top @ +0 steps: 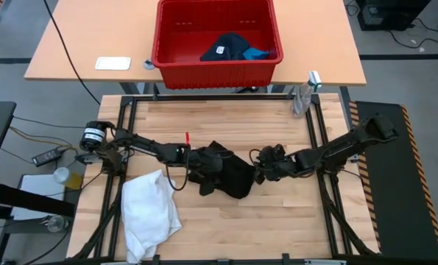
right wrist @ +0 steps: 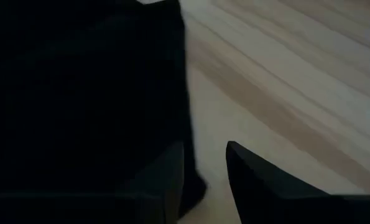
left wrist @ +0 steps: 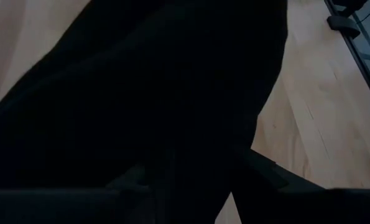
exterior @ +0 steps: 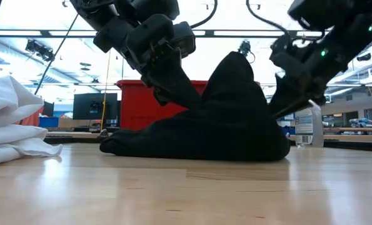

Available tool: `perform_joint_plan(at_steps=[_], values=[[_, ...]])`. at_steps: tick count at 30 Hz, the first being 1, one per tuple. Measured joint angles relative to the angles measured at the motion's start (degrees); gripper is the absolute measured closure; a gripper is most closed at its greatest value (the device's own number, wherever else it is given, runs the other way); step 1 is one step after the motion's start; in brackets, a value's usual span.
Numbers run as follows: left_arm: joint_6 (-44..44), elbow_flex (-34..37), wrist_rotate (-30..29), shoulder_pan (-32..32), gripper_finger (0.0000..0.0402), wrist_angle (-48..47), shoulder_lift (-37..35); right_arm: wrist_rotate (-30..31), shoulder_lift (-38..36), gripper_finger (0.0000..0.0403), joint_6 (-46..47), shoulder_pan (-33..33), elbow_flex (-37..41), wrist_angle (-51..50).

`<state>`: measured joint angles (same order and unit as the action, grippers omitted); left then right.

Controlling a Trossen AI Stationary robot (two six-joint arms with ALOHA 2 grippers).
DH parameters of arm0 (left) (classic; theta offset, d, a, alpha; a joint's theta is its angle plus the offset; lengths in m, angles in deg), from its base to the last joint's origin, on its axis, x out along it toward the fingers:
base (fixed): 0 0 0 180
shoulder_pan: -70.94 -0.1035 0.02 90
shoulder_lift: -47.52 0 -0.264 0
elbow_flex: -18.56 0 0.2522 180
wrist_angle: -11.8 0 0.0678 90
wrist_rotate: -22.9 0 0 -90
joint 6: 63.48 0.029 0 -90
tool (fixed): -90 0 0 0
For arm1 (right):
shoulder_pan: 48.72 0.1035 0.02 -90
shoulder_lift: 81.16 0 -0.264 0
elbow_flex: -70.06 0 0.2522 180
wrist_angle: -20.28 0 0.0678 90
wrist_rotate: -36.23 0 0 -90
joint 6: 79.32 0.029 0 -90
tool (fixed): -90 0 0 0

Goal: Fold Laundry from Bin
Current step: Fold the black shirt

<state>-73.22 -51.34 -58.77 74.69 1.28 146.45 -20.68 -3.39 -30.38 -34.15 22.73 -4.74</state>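
Both arms stretched low over the bench (top: 277, 221), left end effector (top: 201, 160) gripping black garment (top: 230, 177), right end effector (top: 260, 172) part open at its opposite edge

- High view: even, bright overhead light; only soft, short shadows on the wooden table (top: 226, 228); sharp throughout.
- Low view: strong backlight from ceiling lamps and a bright room; the black garment (exterior: 217, 125) and arms read as near silhouettes; the near tabletop is soft.
- Wrist views: dim, the dark cloth featureless; the right wrist view is blurred.
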Motion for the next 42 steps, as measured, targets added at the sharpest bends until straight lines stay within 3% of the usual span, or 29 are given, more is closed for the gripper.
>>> perform_joint_plan(at_steps=[6,12,16,27,35,42], values=[[0.0,0.0,0.0,0.0,0.0260,0.1,0.0,-4.0,4.6,0.0274,-5.5,-6.3,7.2,12.7],[0.0,0.0,0.0,0.0,0.0260,0.4,0.0,-5.6,8.7,0.0280,-14.9,-8.3,12.5,28.7],[-0.6,0.0,-0.1,0.0,0.0260,1.0,0.0,-10.0,11.9,0.0288,-16.1,-9.1,12.8,30.9],[-6.2,-0.1,0.5,4.6,0.0260,2.8,-4.5,-11.6,12.1,0.0295,-15.7,-8.8,12.8,32.5],[-6.8,-0.1,-9.1,6.9,0.0260,15.8,3.4,-15.7,12.2,0.0295,-16.1,-8.8,12.6,33.0],[-10.4,-1.5,-10.5,3.1,0.0260,27.0,12.4,-18.4,12.2,0.0296,-17.8,-8.7,12.6,33.4]])
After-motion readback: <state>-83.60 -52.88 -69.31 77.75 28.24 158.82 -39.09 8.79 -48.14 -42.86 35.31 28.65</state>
